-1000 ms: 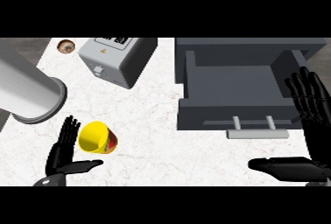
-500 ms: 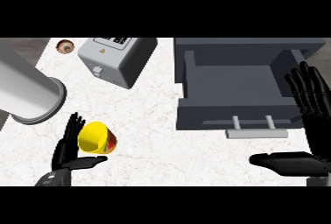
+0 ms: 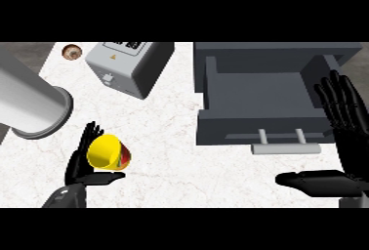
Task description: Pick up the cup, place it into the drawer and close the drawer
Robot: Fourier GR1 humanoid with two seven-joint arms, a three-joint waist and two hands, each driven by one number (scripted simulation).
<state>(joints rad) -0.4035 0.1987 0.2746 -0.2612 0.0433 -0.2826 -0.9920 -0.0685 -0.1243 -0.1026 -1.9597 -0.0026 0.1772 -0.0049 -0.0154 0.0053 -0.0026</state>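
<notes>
The yellow cup (image 3: 107, 152), with red and green on its side, stands upright on the white counter at the lower left. My left hand (image 3: 78, 167) is right against it, straight fingers rising behind its left side and the thumb stretched out beneath it; the hand is open. The grey drawer (image 3: 216, 122) stands pulled open at the upper right, its inside bare, with a pale handle (image 3: 284, 147) on its front. My right hand (image 3: 349, 141) rests open at the right edge beside the drawer, fingers up and thumb pointing left.
A grey boxy appliance (image 3: 130, 63) stands at the back, left of the drawer. A big grey cylinder (image 3: 29, 105) stands at the left edge, just above the cup. A small brown round thing (image 3: 72, 50) sits in the far left corner.
My left hand has edged up and right, closer against the cup. The right hand has drifted slightly upward. The cup has barely moved.
</notes>
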